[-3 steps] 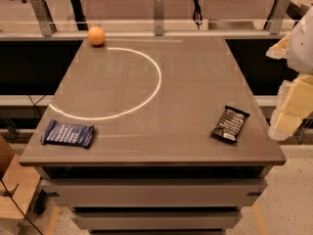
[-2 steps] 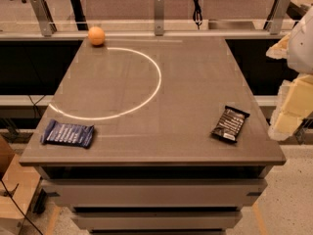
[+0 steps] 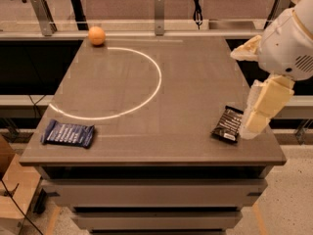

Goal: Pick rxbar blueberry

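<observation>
1. My gripper hangs at the right edge of the frame, just beside the black bar. It is spread open.
2. The rxbar blueberry lies at the lower left of the table, well apart from my gripper.
3. Its long axis runs nearly left-right, close to the table's near edge. I judge that I must travel leftward across the frame.

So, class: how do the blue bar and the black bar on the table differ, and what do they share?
The rxbar blueberry is dark blue; the black bar has white print. The blue one lies at the front left of the table, the black one at the right edge, beside the hand. The blue one lies crosswise, the black one nearly front to back. Both lie flat.
</observation>
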Robot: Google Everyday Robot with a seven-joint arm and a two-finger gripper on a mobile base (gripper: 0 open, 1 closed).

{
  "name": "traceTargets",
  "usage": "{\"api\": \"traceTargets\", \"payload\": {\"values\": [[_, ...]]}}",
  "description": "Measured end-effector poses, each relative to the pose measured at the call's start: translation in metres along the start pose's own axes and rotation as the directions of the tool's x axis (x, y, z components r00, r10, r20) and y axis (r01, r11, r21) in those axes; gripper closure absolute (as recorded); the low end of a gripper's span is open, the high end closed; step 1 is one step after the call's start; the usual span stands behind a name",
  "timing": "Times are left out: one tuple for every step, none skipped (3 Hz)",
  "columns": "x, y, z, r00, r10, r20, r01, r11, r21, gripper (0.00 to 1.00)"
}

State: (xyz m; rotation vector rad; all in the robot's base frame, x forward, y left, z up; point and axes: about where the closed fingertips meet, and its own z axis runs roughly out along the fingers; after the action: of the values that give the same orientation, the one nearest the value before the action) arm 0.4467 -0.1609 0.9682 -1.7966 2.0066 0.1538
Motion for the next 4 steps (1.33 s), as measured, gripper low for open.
{"api": "traceTargets", "payload": {"values": [[-0.045,0.008,0.034,0.986,-0.055,0.154,0.070,0.9931,-0.094,0.00],[-0.045,0.008,0.034,0.986,-0.055,0.154,0.070,0.9931,-0.095,0.00],[-0.058,0.009,0.051,0.983,-0.062,0.171,0.082,0.9904,-0.111,0.00],[-0.087,0.014,0.080,0.967,-0.070,0.245,0.108,0.9831,-0.148,0.00]]}}
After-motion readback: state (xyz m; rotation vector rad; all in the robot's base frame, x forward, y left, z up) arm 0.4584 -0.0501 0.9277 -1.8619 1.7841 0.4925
